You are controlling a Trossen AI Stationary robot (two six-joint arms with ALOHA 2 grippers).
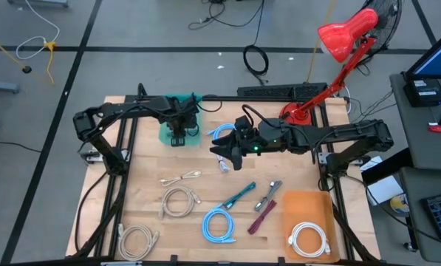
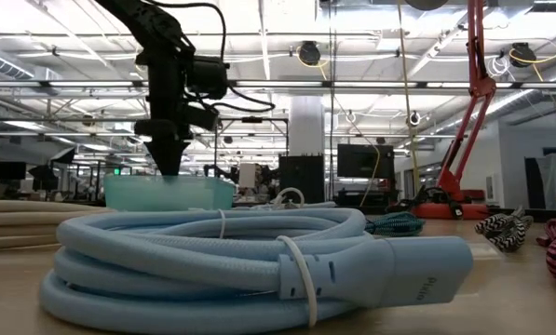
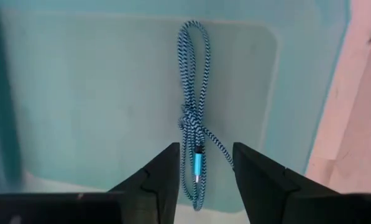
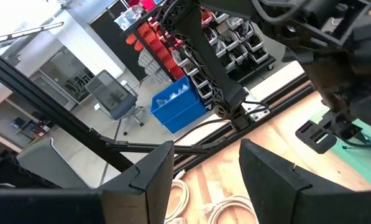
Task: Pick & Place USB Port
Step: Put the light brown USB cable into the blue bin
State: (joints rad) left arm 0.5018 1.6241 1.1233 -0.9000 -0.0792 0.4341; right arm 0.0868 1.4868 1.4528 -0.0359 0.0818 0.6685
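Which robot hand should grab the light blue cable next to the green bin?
Probably the right hand. It hangs open over the middle of the table, close by that light blue cable. The left hand is open over the green bin.

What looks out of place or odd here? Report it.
Nothing stands out. A braided blue cable lies inside the teal bin, below the left gripper, whose fingers are open. The right gripper, also open, hangs at mid-table. Other coiled cables lie apart on the table.
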